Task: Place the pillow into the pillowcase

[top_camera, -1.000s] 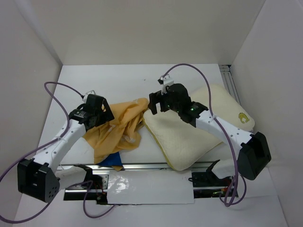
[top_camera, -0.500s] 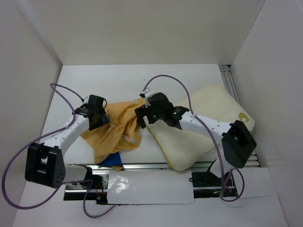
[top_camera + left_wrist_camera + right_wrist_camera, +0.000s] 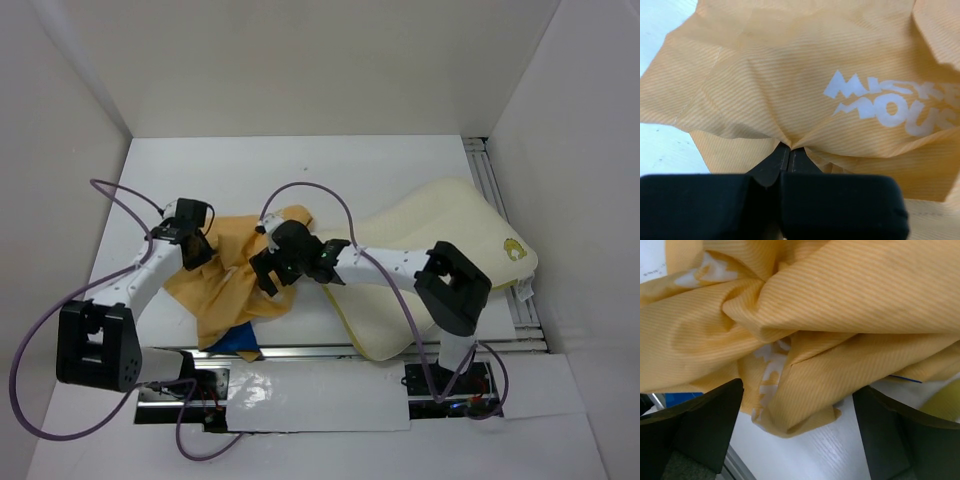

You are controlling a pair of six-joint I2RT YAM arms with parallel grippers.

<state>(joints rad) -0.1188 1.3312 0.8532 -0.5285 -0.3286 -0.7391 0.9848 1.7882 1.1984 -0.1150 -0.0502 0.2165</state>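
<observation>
White "MICKE… MOUS…" on pillowcase

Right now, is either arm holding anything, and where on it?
The left gripper pinches a fold of the pillowcase, on its orange face. The right gripper is open, holding nothing.

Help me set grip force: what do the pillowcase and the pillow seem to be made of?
The pillowcase: thin woven cloth, probably cotton or a blend, matte; fine ribbed stripes, sharp creases and printed white lettering show. The pillow: soft padded body in a cream, finely textured matte cover; rounded, puffy edges suggest foam or fibre fill, which one cannot be told.
</observation>
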